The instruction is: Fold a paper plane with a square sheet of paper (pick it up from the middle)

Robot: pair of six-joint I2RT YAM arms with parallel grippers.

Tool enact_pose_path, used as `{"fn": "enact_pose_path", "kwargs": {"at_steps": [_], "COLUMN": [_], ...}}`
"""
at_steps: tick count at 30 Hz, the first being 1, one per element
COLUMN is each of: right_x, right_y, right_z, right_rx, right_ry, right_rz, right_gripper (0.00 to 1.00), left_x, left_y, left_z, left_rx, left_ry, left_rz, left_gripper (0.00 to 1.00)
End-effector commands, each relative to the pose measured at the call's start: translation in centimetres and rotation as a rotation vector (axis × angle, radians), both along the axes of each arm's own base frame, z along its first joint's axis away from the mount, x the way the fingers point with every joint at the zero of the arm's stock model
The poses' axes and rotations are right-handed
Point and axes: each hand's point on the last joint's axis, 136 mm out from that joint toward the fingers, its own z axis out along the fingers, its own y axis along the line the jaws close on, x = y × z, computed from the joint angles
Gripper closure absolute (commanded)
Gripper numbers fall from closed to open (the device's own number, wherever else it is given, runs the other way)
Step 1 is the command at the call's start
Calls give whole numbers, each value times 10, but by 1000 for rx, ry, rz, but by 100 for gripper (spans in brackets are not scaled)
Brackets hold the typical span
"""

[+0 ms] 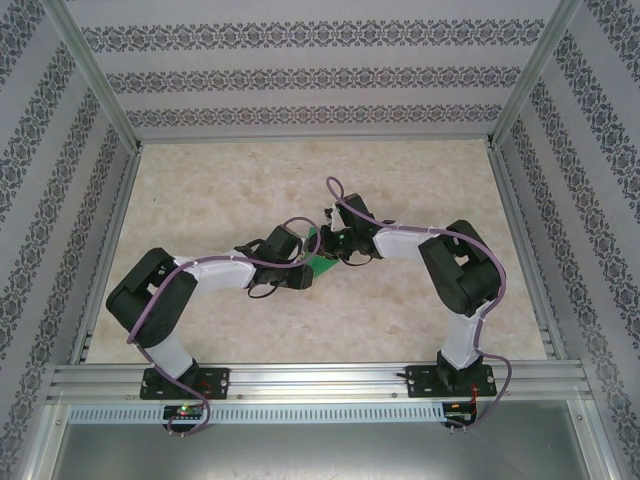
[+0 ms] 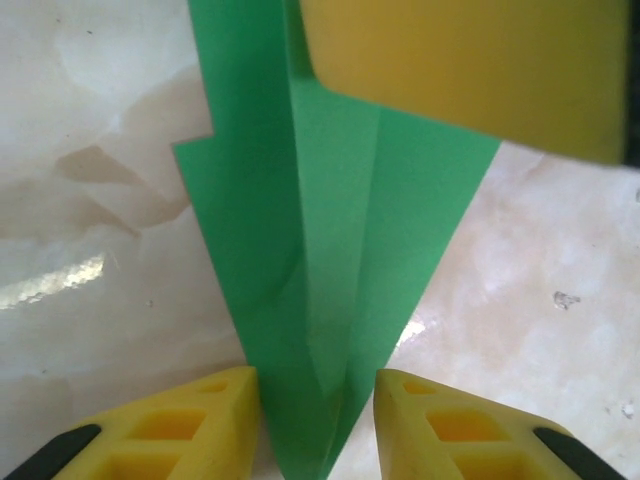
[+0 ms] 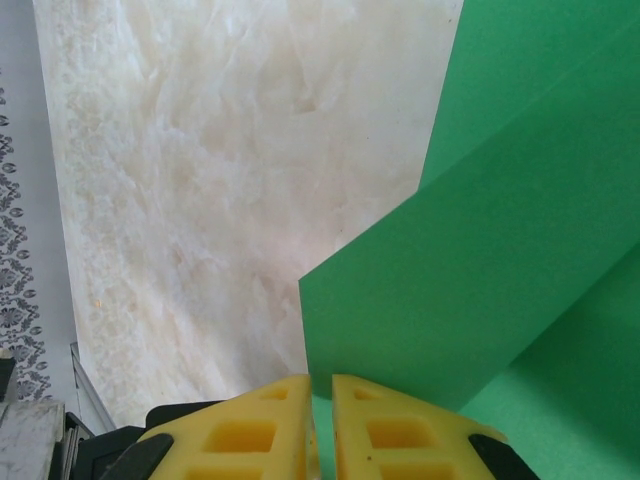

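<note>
Beige marbled table (image 1: 250,180), boxed in by patterned walls (image 1: 300,60) on three sides and by aluminium rails (image 1: 320,380) along the near edge. Wide bare surface beyond the tools toward the back wall and out to either side; a narrower bare strip between them and the near rails.

Paper plane (image 1: 322,266) at mid-table, between the two tools where they meet. From the left wrist, a bright green pointed dart (image 2: 330,250) with lengthwise creases, widening away from the camera, with a stepped notch on its left edge. Bare table along both slanting edges. From the right wrist, broad green flaps (image 3: 520,250) with straight edges, one raised over another, and open tabletop to their left as far as the wall.

Left arm (image 1: 215,272): elbow folded out close to the left rail, forearm reaching right to mid-table. Left gripper (image 2: 315,385) part-way apart, the dart's narrow end running down between its yellow fingers; pressing on it or merely flanking it, impossible to tell.

Right arm (image 1: 410,240): elbow bent out to the right, only a little apart from that side's rail, forearm angled left and slightly away. Right gripper (image 3: 320,385) closed to a thin slit, clamped on the lower corner of the raised flap. One of its yellow fingers (image 2: 470,70) over the dart's wide end in the left wrist view.
</note>
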Motion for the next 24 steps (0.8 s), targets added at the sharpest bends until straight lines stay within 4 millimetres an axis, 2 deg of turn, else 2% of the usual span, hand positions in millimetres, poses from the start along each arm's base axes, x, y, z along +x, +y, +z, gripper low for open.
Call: {"fn": "enact_pose_path", "kwargs": {"at_steps": [1, 5, 16, 20, 24], "right_x": [9, 10, 9, 9, 9], "right_y": [1, 1, 1, 1, 1], "right_z": [13, 14, 13, 13, 14], "right_rx": [25, 25, 24, 23, 24], "right_ry": [-42, -42, -38, -38, -40], "right_rz": [-13, -14, -13, -14, -15], "right_gripper": [86, 86, 86, 86, 86], "left_x": [6, 8, 11, 13, 13], "left_y": [-1, -3, -3, -6, -7], "left_z": [1, 3, 11, 15, 15], "left_rx": [38, 39, 50, 47, 49], "left_ry": [-45, -58, -101, -111, -115], "left_rz": [-11, -7, -5, -6, -9], "left_gripper": [65, 71, 73, 80, 82]}}
